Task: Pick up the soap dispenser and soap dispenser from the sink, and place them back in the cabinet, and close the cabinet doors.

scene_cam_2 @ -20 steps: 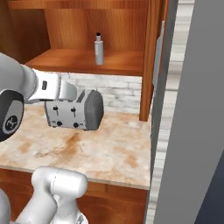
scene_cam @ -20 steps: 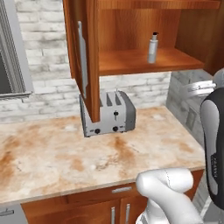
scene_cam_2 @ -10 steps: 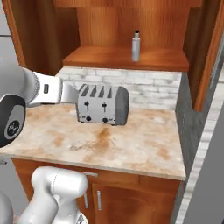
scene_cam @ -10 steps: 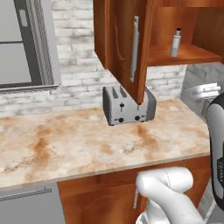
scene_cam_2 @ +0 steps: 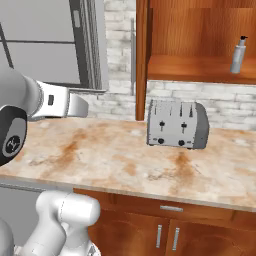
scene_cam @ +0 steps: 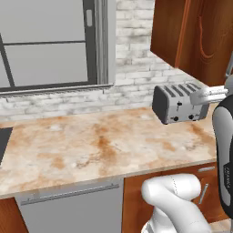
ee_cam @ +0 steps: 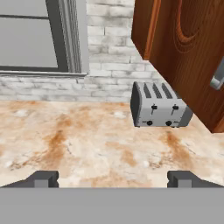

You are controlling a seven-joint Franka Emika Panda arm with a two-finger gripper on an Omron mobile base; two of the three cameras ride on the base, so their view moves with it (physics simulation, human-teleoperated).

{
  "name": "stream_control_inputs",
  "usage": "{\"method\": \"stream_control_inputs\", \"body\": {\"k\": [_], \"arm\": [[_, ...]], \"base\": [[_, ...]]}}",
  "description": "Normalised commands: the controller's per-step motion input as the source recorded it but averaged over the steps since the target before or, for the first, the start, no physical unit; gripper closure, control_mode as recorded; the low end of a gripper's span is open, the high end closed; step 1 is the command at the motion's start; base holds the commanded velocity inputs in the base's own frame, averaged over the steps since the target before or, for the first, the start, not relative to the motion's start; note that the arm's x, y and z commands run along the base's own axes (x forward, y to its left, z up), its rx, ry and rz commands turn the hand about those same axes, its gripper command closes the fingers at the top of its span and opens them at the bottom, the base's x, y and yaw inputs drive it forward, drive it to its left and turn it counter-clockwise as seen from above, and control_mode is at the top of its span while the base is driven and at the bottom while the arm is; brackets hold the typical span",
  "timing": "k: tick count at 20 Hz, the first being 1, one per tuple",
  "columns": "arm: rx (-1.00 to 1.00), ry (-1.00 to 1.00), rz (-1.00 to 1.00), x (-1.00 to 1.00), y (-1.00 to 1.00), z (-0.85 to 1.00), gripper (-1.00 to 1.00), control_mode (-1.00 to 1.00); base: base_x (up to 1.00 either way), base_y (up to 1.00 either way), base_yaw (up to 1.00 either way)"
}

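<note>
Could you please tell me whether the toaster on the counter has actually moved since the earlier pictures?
No. The toaster still stands against the brick wall below the open cabinet. The whole scene has slid sideways together, so the base has driven, not the toaster.

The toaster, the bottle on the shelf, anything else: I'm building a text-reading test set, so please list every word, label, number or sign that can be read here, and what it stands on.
None can be read.
Toaster: dark knobs and levers on its front, no lettering.
Soap dispenser on the cabinet shelf: too small to show a label.
Counter, brick wall, window: no text.
</note>
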Motion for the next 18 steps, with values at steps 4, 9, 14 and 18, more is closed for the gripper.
{"method": "stream_control_inputs", "body": {"k": [4,9,14,18], "arm": [[0.00,0.00,0.00,0.00,0.00,0.00,-1.00,1.00],[0.00,0.00,0.00,0.00,0.00,0.00,-1.00,1.00],[0.00,0.00,0.00,0.00,0.00,0.00,-1.00,1.00],[0.00,0.00,0.00,0.00,0.00,0.00,-1.00,1.00]], "base": [[-0.06,1.00,0.00],[-0.03,1.00,0.00],[0.00,1.00,0.00],[0.00,1.00,0.00]]}}
